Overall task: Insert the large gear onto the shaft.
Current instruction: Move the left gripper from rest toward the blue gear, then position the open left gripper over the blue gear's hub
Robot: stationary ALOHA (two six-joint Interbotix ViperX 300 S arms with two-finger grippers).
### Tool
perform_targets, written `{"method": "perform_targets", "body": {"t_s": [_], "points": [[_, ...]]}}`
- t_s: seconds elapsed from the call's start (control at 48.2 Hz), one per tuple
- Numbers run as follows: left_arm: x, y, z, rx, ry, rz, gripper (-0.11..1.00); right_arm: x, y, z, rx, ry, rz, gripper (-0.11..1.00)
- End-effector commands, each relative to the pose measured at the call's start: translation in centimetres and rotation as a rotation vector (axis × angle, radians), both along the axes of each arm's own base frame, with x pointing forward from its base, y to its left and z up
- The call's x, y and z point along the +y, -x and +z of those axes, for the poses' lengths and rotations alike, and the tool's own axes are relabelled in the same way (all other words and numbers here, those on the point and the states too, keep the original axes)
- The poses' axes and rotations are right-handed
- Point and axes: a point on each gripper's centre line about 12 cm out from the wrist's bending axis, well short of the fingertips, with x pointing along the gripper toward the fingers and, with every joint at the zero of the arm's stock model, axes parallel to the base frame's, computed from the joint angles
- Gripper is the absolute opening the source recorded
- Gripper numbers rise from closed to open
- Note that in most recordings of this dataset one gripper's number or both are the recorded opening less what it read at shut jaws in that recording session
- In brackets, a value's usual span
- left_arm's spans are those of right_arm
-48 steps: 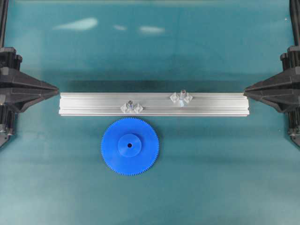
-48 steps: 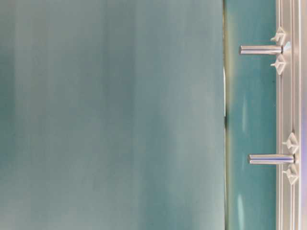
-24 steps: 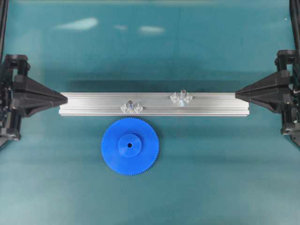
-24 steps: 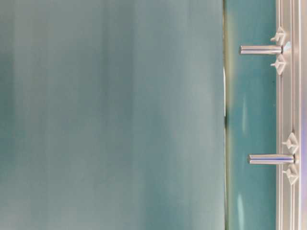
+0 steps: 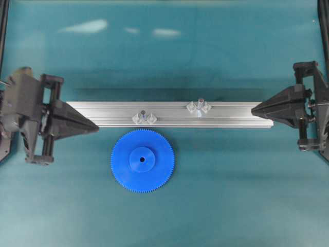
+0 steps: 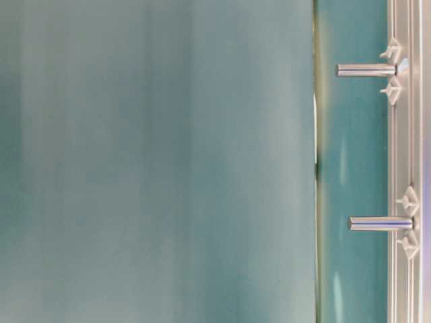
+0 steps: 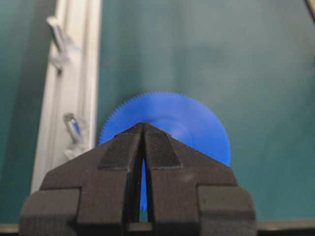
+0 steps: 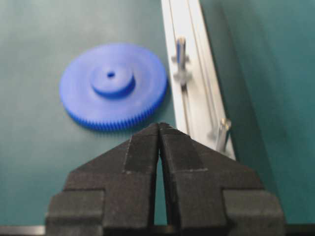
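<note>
Both arms have pushed inward over the teal bench (image 5: 216, 206) since the earlier overhead pictures. The left claw (image 5: 96, 126), a black pointed wedge with its tips pressed together, sat at the left edge with its point just short of the long silver aluminium rail (image 5: 231, 114). Now its point lies over the rail's left end, toward the front edge, and more of the black wrist body behind it has come into view. The right claw (image 5: 252, 109), also pinched to a point, was beyond the rail's right end. It has advanced so that its point now overlaps that end.
</note>
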Motion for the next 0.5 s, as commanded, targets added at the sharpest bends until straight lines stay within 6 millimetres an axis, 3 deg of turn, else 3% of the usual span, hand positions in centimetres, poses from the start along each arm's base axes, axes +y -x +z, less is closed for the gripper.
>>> {"method": "perform_targets", "body": {"t_s": [0.0,0.477], "points": [[-0.4,-0.8,0.6,0.018,-0.006,-0.015,0.00,0.0,-0.5,0.7,0.015,-0.008,-0.003,0.09],[-0.9,-5.4,-0.2,0.232,0.018,0.013,0.00,0.0,-1.3,-0.5,0.095,-0.009,-0.002,0.09]]}}
